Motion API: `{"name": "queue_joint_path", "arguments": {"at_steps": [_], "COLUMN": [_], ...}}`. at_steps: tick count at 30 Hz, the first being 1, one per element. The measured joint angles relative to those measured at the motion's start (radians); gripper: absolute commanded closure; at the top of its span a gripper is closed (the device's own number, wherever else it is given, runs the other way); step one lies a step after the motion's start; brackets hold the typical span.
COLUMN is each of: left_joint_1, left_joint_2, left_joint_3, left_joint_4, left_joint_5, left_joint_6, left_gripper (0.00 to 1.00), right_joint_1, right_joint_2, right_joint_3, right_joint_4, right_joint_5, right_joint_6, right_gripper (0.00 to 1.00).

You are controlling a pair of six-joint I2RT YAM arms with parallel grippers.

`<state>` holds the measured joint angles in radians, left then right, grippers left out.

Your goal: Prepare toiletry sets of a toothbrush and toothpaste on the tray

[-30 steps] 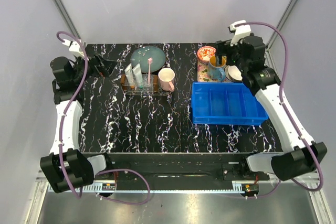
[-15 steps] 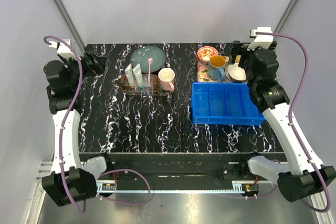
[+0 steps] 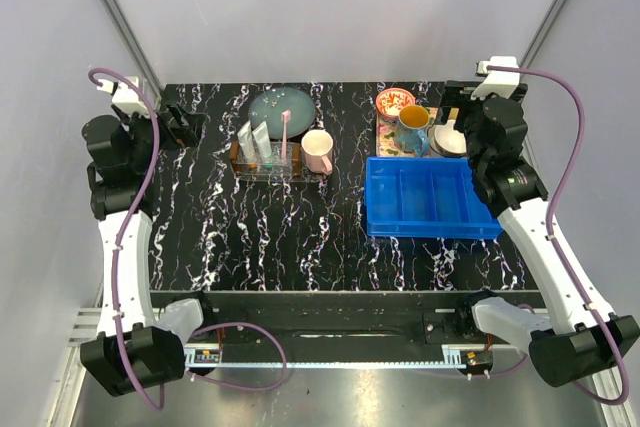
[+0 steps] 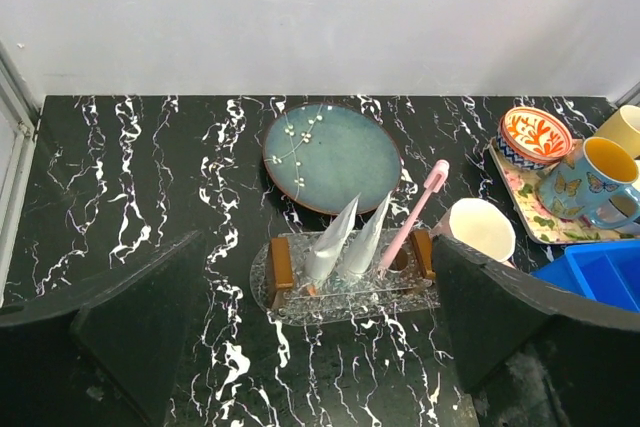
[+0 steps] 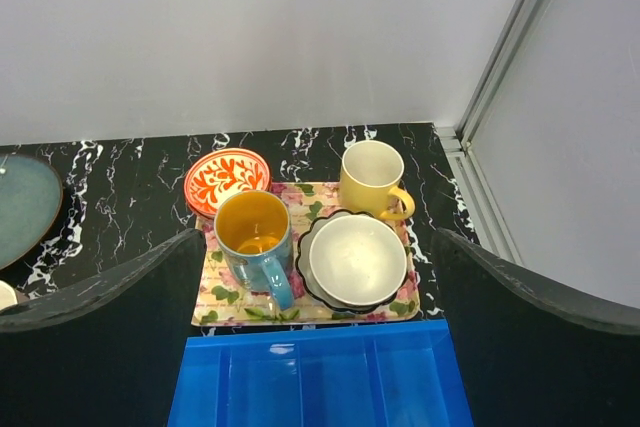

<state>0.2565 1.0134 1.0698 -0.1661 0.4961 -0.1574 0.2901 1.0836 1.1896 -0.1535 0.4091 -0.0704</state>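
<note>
The clear tray (image 3: 300, 176) (image 4: 300, 313) stands at the back left of the black marble table. In its brown-ended rack stand two white toothpaste tubes (image 3: 254, 142) (image 4: 333, 243), caps down, and a pale-pink toothbrush (image 3: 284, 135) (image 4: 420, 209) leaning right. My left gripper (image 3: 186, 126) (image 4: 318, 242) hovers left of the tray, raised, open and empty, looking down at it. At the back right my right gripper (image 3: 452, 107) (image 5: 318, 237) is raised as well, open and empty, over the crockery.
A teal plate (image 3: 281, 107) lies behind the clear tray, and a pink mug (image 3: 318, 150) stands to its right. A blue bin (image 3: 430, 197) (image 5: 320, 382) sits in front of a patterned tray (image 5: 225, 297) with a blue mug (image 5: 255, 237), yellow mug (image 5: 370, 179) and two bowls.
Both arms have drawn back and risen: the left toward the left edge, the right off the patterned tray toward the right edge. Over the last half second they hardly move.
</note>
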Motion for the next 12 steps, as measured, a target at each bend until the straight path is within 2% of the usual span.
{"name": "queue_joint_path", "arguments": {"at_steps": [12], "left_joint_1": [0.000], "left_joint_2": [-0.014], "left_joint_3": [-0.019], "left_joint_4": [0.002], "left_joint_5": [0.043], "left_joint_6": [-0.005], "left_gripper": [0.01], "right_joint_1": [0.000], "right_joint_2": [0.035], "right_joint_3": [0.001], "right_joint_4": [0.010], "right_joint_5": [0.027], "right_joint_6": [-0.008], "right_gripper": [0.00]}}
